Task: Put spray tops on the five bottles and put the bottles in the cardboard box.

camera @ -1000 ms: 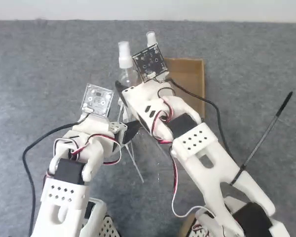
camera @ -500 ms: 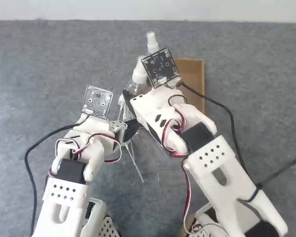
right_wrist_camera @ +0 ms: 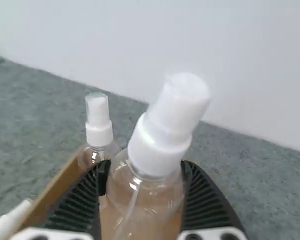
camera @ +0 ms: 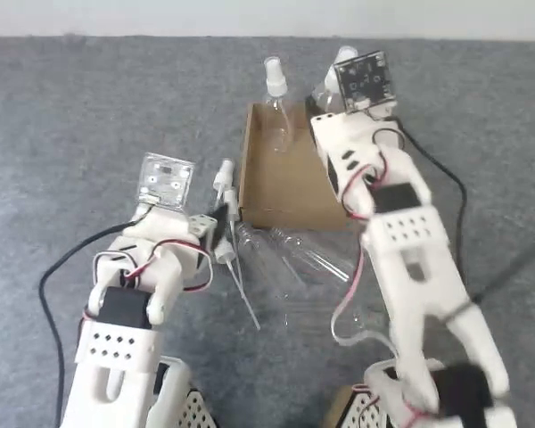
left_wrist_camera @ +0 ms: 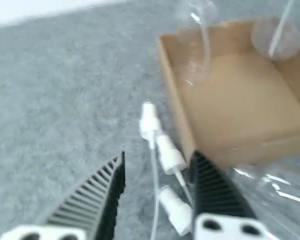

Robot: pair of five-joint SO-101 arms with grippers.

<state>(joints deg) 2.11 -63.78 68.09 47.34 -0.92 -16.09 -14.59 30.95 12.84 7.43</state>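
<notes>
At the cardboard box [camera: 285, 192], right pincer [right_wrist_camera: 143, 175] grips bottle [right_wrist_camera: 162, 127], cap up.

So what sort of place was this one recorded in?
Probably a small robotics test bench: two white plastic arms stand at a grey felt-like table covering, with a plain white wall behind, and a shallow brown cardboard box and clear plastic spray bottles as props.

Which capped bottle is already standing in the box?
The bottle in the cardboard box's far left corner; the other capped bottle is held in the right gripper.
</notes>
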